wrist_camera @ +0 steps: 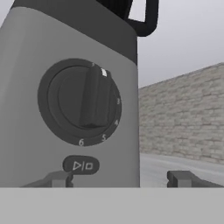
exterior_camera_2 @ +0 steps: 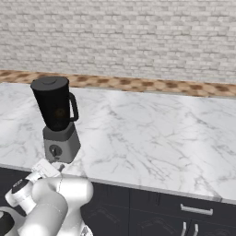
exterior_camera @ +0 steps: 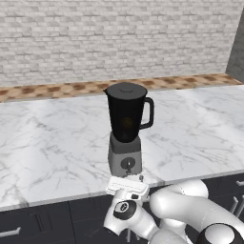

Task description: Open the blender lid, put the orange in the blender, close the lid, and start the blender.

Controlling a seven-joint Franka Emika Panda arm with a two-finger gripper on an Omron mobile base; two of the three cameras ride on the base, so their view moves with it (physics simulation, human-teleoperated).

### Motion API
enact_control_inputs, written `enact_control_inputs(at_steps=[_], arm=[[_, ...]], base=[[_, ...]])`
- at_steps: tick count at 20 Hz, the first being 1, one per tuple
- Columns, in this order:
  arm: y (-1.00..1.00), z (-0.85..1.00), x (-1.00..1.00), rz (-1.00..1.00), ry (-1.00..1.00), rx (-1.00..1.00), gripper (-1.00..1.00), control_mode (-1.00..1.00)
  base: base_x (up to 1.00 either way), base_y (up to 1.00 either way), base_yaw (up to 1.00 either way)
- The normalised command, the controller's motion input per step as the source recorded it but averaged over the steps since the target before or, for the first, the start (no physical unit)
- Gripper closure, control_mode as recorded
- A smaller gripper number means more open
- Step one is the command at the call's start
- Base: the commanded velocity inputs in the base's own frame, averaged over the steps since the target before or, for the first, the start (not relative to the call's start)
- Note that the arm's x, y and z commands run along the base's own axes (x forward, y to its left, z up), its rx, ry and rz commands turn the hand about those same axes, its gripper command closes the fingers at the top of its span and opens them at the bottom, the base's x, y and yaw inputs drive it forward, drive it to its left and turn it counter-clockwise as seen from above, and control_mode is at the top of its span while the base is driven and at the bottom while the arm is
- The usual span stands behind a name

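1. The blender (exterior_camera: 125,128) stands near the front edge of the white marble surface (exterior_camera: 52,147). It is a tall black jar on a grey box.

2. The blender lid (exterior_camera: 126,89) sits flat on top of the jar, so the jar looks shut.

3. Through the dark jar there is a faint orange glow low down. I think that is the orange (exterior_camera: 127,123), inside the jar already.

4. So the step in hand looks like the last one: start the blender.

5. The end effector (wrist_camera: 119,178) is right in front of the grey box, down low by the front edge of the surface. Its two fingertips (wrist_camera: 59,178) are apart, with nothing between them.

6. In the hand view the round dial (wrist_camera: 79,101) is big and close. Under it is a small oval button (wrist_camera: 81,165) with a play mark. One fingertip is just below that button.

7. To do this well, I would go slow and straight. The button is small, so a fingertip should meet its middle, not the grey wall next to it.

8. A hard push could slide the blender back or tip it, because the jar is tall. A soft, short push is best.

9. Keep away from the dial so it does not turn by mistake.
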Motion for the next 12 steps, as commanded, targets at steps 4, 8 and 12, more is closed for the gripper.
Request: enact_control_inputs(at_steps=[4,8,12], arm=[[-0.11,0.00,0.05,0.11,-0.15,0.00,-1.00,-1.00],[-0.18,0.00,0.13,0.10,-0.13,0.00,-1.00,-1.00],[-0.28,-0.01,0.04,0.10,-0.17,0.00,-1.00,-1.00]], base=[[0.00,0.00,0.00],[0.00,0.00,0.00],[0.00,0.00,0.00]])
